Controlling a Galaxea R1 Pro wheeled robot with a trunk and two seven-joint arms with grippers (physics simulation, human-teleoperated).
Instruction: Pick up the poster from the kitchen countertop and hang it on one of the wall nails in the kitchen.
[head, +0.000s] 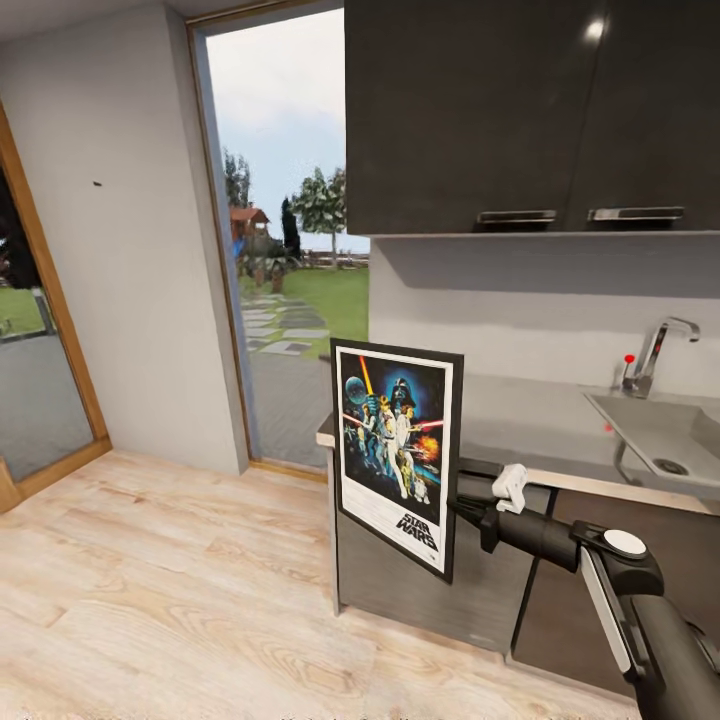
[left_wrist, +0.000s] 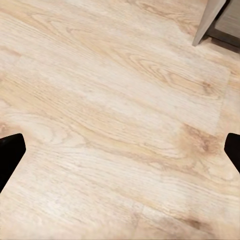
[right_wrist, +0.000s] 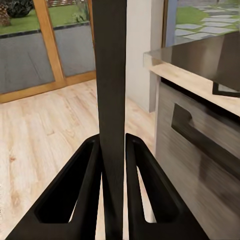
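The black-framed Star Wars poster (head: 395, 455) hangs upright in the air off the counter's left end, its printed face toward me. My right gripper (head: 458, 508) is shut on its right edge. In the right wrist view the poster (right_wrist: 110, 70) appears edge-on as a dark vertical slab clamped between the two fingers (right_wrist: 89, 170). The glossy grey countertop (head: 535, 425) with its pale front edge lies behind and to the right. One wall nail (head: 97, 184) is a dark dot on the off-white wall at the left. My left gripper (left_wrist: 120, 150) is open over the wood floor.
A sink (head: 660, 435) with a faucet (head: 655, 355) is set into the counter at the right, under dark upper cabinets (head: 520, 110). A tall open doorway (head: 285, 250) and a glass door (head: 40, 330) flank the nail wall. Wood floor (head: 170, 590) spreads at the left.
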